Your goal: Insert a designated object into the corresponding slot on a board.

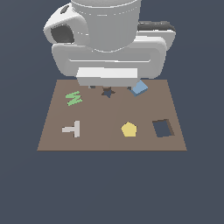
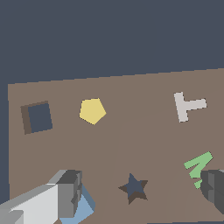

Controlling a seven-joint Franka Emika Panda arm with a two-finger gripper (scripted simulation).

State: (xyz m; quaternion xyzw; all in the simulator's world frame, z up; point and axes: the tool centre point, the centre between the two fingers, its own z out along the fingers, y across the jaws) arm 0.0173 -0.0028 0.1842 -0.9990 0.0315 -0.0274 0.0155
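Note:
The brown board (image 1: 109,131) lies flat. The light-blue square block (image 1: 140,89) lies tilted on the board's far edge, toward the exterior view's right. The square slot (image 1: 162,128) is a dark cut-out at the board's near right, empty. My gripper (image 1: 111,87) hangs low over the board's far side, jaws wide open and empty. In the wrist view the gripper (image 2: 140,192) straddles the star cut-out (image 2: 134,188). The block (image 2: 85,206) sits right beside one finger (image 2: 68,192), partly hidden by it. The slot (image 2: 38,117) is well away from the gripper.
On the board are a green zigzag piece (image 1: 74,97), a grey T piece (image 1: 72,129), a yellow pentagon piece (image 1: 129,129) and a star cut-out (image 1: 107,92). The arm's white body (image 1: 109,39) hides the area behind the board.

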